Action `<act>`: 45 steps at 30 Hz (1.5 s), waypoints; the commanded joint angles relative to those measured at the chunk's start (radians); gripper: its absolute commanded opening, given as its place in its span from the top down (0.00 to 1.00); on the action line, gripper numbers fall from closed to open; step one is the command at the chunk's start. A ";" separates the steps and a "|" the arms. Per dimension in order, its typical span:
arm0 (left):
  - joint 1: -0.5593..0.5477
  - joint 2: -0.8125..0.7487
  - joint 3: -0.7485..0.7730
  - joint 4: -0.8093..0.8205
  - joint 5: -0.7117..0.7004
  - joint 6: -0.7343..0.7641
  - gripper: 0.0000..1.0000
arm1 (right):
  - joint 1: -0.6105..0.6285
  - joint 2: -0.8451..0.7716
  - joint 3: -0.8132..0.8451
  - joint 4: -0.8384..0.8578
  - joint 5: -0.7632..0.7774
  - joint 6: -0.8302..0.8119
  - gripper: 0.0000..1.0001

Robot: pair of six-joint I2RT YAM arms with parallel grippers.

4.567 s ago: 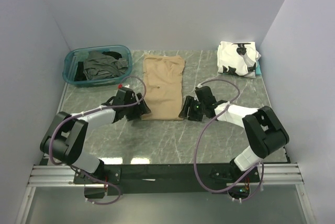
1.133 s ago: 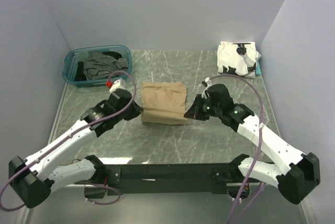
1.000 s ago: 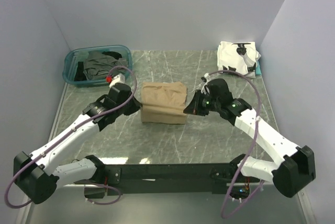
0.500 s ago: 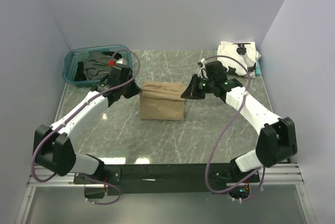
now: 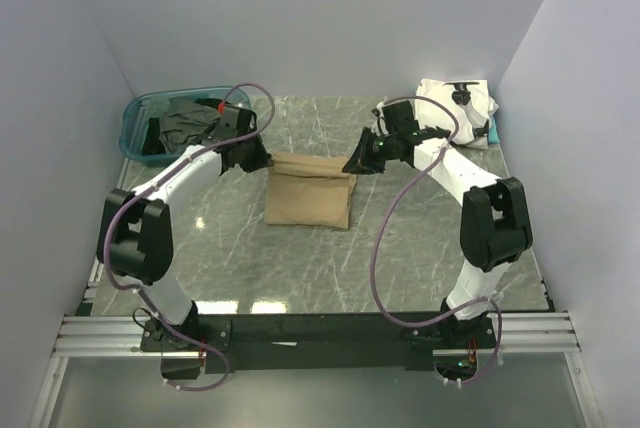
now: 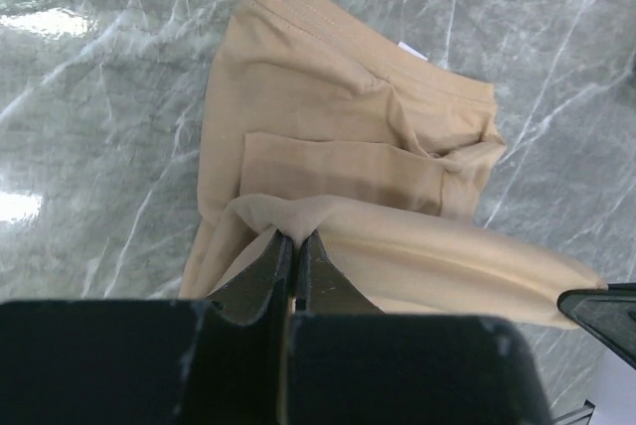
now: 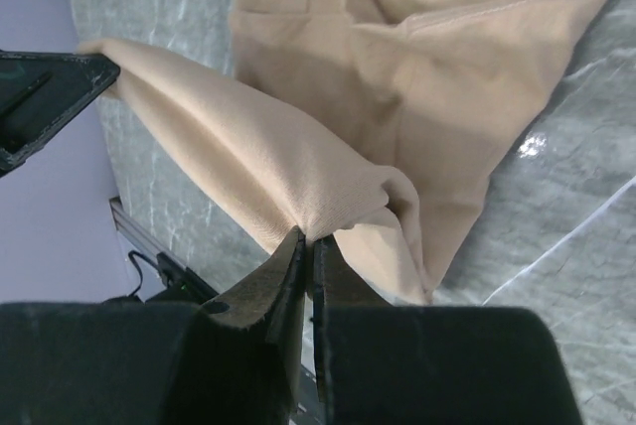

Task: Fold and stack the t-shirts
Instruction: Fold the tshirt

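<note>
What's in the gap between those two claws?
The tan shirt. The left gripper and right gripper each pinch one end of an edge, and the cloth spans the gap between them. The top view shows this best.

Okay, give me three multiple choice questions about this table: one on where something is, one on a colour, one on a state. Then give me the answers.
1. Where does the white t-shirt lie?
A. near left edge
B. far right corner of the table
C. middle

2. What colour is the bin at far left?
A. teal
B. red
C. white

3. The left pincer is:
A. open wide
B. shut on nothing
C. shut on the tan t-shirt

Answers: 1 B, it sits by the far right walls. 2 A, its rim shows teal in the top view. 3 C, its jaws pinch a tan fold, as the right pincer does.
</note>
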State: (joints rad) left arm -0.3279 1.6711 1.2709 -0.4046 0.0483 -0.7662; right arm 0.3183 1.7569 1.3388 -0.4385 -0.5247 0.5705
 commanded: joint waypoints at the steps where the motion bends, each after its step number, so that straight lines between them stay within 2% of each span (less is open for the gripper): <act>1: 0.020 0.042 0.065 0.039 0.001 0.050 0.99 | -0.022 0.032 0.054 0.006 0.023 -0.006 1.00; 9: 0.041 0.154 0.134 0.041 0.013 0.064 0.99 | -0.039 0.173 0.155 -0.011 0.026 -0.018 1.00; 11: 0.046 0.193 0.163 0.036 0.024 0.064 0.95 | -0.044 0.222 0.197 -0.016 0.026 -0.015 0.99; 12: 0.050 0.205 0.176 0.032 0.030 0.073 0.89 | -0.047 0.236 0.209 -0.016 0.037 -0.009 0.99; 14: 0.050 0.234 0.208 0.026 0.035 0.079 0.73 | -0.050 0.263 0.247 -0.020 0.051 -0.009 0.86; 15: 0.050 0.239 0.217 0.020 0.036 0.087 0.47 | -0.050 0.268 0.259 -0.025 0.067 -0.009 0.80; 16: 0.050 0.237 0.223 0.021 0.038 0.090 0.31 | -0.050 0.269 0.284 -0.032 0.075 -0.017 0.65; 18: 0.052 0.220 0.216 0.033 0.047 0.094 0.01 | -0.050 0.265 0.309 -0.046 0.095 -0.026 0.50; 19: 0.050 0.196 0.205 0.047 0.053 0.097 0.01 | -0.050 0.247 0.319 -0.054 0.120 -0.030 0.37; 22: 0.050 0.151 0.208 0.038 0.065 0.108 0.01 | -0.051 0.175 0.278 -0.029 0.161 -0.032 0.23; 24: 0.049 0.104 0.193 0.044 0.074 0.111 0.01 | -0.051 0.103 0.223 -0.016 0.204 -0.035 0.17; 29: 0.038 -0.016 0.119 0.062 0.076 0.097 0.01 | -0.041 -0.029 0.102 0.001 0.275 -0.049 0.15; 34: 0.027 -0.190 -0.051 0.079 0.071 0.064 0.00 | 0.022 -0.097 -0.010 0.009 0.319 -0.080 0.15; 42: 0.016 -0.589 -0.446 0.098 0.044 -0.047 0.01 | 0.116 0.025 0.009 -0.025 0.471 -0.095 0.15; 45: 0.016 -0.722 -0.577 0.099 0.064 -0.091 0.00 | 0.133 0.087 0.031 -0.008 0.479 -0.100 0.14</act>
State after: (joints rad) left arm -0.3077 1.0657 0.7826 -0.3222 0.1078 -0.7929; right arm 0.4419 1.7924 1.3354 -0.4580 -0.1123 0.4919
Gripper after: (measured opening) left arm 0.995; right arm 0.853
